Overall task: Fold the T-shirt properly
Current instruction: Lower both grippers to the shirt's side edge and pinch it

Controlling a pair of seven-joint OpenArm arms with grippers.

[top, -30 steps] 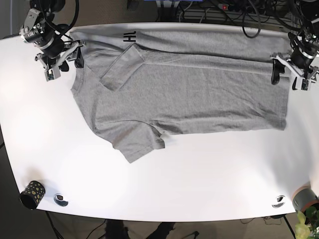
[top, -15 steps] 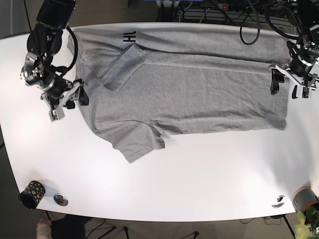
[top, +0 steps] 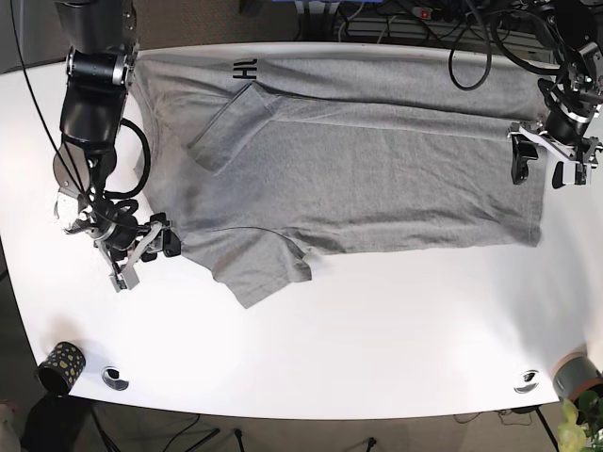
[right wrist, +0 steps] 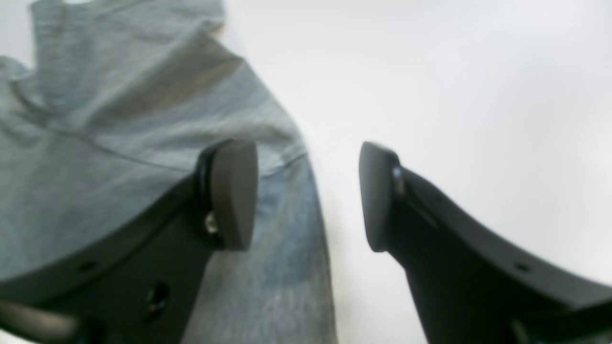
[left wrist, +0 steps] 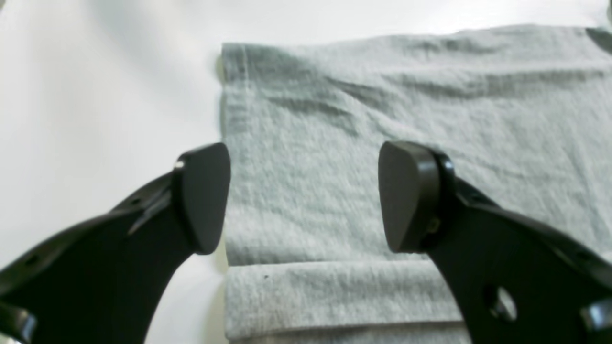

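We see the grey T-shirt (top: 358,169) lying flat on the white bench (top: 377,339), spread across the far half, neck end toward the base view's left and hem toward its right. The far long edge is folded in over the body, w/ a sleeve lying on top as a triangle near the black lettering; the near sleeve (top: 259,268) sticks out toward the front.

The left pincer (top: 546,162) sits at the hem end, base view's right. In the left wrist view its jaws stand wide apart, holding nothing: one pad (left wrist: 203,196) is right over the hem edge where cloth meets bench, the other (left wrist: 409,193) over the cloth itself, w/ the folded-over strip showing between and below them. The pads don't touch the fabric; they're above it, though how far we can't say; the view is soft.

The right pincer (top: 141,247) is at the neck end, base view's left, just beside the near sleeve's shoulder. Its jaws are also apart and empty. In the right wrist view, one pad (right wrist: 232,191) hangs over the shirt's edge, the other (right wrist: 377,196) over bare bench, so the fabric edge runs between them.

Near the front edge: a dotted black cup (top: 58,365) at the left corner, a small round metal fitting (top: 115,378) next to it.
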